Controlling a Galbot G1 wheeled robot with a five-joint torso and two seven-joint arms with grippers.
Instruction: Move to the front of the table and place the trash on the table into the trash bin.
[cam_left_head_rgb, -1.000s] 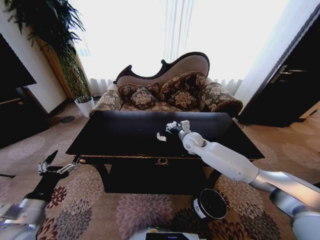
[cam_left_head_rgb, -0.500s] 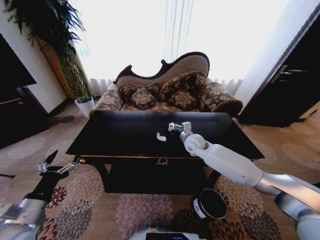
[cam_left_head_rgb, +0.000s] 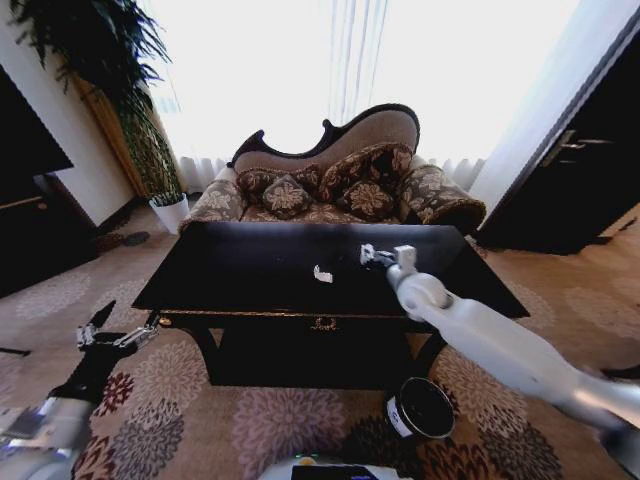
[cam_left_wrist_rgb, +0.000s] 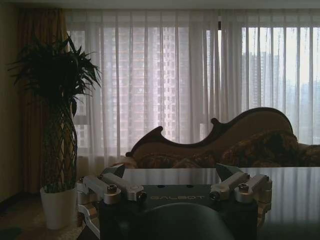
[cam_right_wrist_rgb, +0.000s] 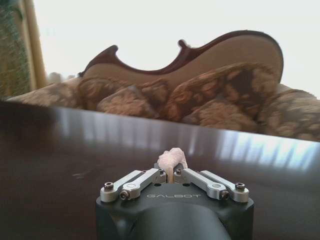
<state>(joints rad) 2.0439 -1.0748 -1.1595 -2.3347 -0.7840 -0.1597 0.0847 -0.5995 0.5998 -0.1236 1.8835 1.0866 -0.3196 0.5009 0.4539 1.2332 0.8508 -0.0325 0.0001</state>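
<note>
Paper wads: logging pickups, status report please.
Right gripper shut on one paper wad, above the table. Second wad on tabletop. Left gripper open, low beside table. Trash bin unobstructed.

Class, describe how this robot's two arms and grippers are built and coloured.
The right arm is glossy white with rounded joints. The left arm is grey with a black wrist. Each gripper, right gripper and left gripper, has a black body marked GALBOT and bolted silver finger links.

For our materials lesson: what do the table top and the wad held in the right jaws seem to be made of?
The table: probably lacquered dark wood, glossy, since it mirrors the window light. The paper wad in the right gripper: likely crumpled tissue or paper, matte white and creased.
</note>
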